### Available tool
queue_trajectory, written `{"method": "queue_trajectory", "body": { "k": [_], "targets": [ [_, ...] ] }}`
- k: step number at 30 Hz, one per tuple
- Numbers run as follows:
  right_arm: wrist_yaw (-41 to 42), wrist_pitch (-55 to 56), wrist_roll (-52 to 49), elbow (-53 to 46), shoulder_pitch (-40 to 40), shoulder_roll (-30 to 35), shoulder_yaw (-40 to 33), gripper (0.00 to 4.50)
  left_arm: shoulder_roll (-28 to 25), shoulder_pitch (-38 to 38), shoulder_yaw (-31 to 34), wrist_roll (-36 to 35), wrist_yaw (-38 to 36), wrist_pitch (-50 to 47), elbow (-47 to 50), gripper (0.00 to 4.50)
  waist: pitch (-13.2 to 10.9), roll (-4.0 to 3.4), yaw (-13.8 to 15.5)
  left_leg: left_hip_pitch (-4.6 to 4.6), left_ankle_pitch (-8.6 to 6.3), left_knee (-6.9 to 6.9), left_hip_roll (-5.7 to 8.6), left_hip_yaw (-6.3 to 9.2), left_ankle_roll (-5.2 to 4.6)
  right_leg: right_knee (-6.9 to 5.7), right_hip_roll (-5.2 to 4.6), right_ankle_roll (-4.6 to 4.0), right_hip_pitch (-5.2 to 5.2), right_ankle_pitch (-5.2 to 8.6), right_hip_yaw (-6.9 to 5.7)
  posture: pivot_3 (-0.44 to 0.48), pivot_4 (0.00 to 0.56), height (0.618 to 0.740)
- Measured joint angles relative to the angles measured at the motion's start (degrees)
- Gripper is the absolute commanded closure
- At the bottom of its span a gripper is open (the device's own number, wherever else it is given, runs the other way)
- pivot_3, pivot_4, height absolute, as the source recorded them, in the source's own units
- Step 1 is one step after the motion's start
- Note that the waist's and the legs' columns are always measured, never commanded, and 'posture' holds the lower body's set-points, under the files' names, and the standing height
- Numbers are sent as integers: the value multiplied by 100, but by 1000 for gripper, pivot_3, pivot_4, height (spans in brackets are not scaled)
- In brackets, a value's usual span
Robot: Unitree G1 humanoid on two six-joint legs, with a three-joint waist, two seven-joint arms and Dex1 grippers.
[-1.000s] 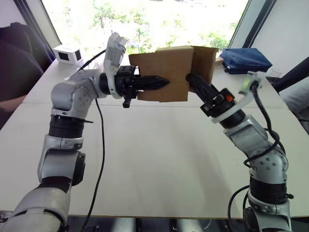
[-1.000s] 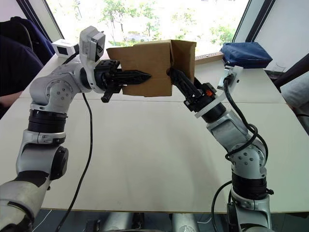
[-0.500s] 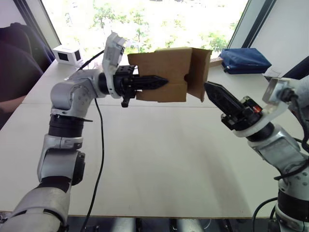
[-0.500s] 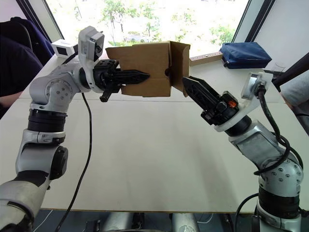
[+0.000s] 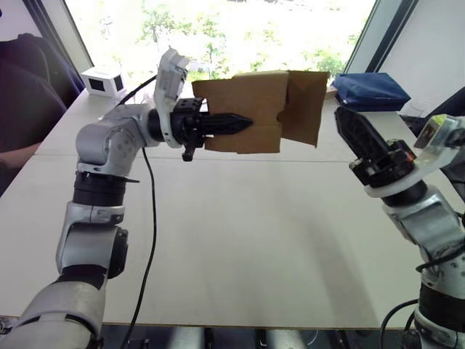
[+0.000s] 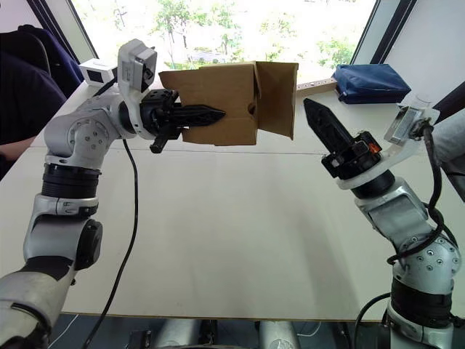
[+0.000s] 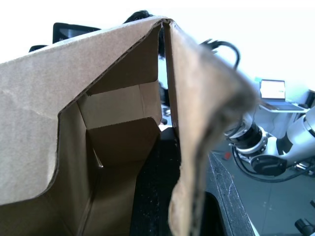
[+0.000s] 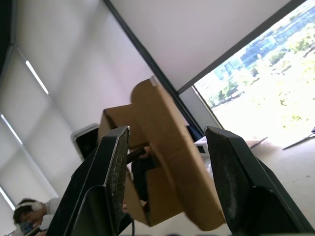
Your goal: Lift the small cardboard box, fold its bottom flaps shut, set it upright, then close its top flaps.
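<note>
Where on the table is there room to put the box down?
The widest bare patch of the table lies between the two arms, under the small cardboard box held up by the left gripper. The far edge is busier: a white cube and a blue bag.

An office or lab is showing here: a long white surface (image 5: pixel 240 240) is sitting beneath big windows (image 5: pixel 240 29), roller blinds (image 8: pixel 44 73) are hanging overhead.

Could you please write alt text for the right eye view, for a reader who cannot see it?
The left gripper holds a small cardboard box in the air above a white table, one flap hanging loose on its right side. The right gripper points at that flap without touching it. A blue bag lies behind.
</note>
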State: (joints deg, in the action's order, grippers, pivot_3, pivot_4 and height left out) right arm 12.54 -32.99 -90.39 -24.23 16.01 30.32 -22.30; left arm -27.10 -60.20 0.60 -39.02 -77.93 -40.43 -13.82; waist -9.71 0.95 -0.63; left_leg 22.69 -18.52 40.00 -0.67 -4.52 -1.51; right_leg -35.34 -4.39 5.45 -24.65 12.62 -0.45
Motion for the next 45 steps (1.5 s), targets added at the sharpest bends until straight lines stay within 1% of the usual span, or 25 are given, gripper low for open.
{"method": "queue_trajectory", "body": {
  "k": [1, 7, 16, 26, 33, 45],
  "targets": [
    [11, 5, 38, 29, 5, 0, 3, 3473, -1, 0, 0, 0, -1, 0, 0, 4500, 0, 0, 0, 0, 0, 0, 0, 0, 0, 0, 0, 0, 0, 0, 0, 0, 150, 740],
    [108, -43, 190, 46, 159, -49, 181, 3473, -3, 0, 1, -4, -4, -15, 40, 4500, 0, 0, -4, 0, 0, 0, 0, 0, 0, 0, 0, 0, 0, 0, 0, 0, 150, 740],
    [229, -130, 246, 61, 427, -470, 643, 3473, -18, -1, 10, -10, 23, -25, 56, 4500, 0, 0, 1, 0, 0, 0, 0, 0, 0, 0, -1, 0, 0, 0, 0, 0, 150, 740],
    [244, -151, 449, 62, 511, -633, 792, 3473, -23, -1, 11, -19, 34, -30, 81, 4500, 0, 0, -6, 0, 0, 0, 0, 0, 0, -1, 0, 0, 0, 0, 0, 0, 150, 740],
    [57, -92, 612, 78, 765, -858, 864, 3473, -22, -1, 12, -20, 38, -30, 92, 4500, 0, 0, -9, 0, 0, 0, 0, 0, 1, -1, 0, 0, 0, 0, -1, 0, 150, 740],
    [-126, -99, 613, -99, 766, -1046, 1057, 3473, 13, -1, 21, -18, 55, 5, 87, 4500, 0, 0, -10, 0, 0, 0, 0, 0, 1, -1, -1, 0, 0, 0, -1, 0, 150, 740]
  ]
}}
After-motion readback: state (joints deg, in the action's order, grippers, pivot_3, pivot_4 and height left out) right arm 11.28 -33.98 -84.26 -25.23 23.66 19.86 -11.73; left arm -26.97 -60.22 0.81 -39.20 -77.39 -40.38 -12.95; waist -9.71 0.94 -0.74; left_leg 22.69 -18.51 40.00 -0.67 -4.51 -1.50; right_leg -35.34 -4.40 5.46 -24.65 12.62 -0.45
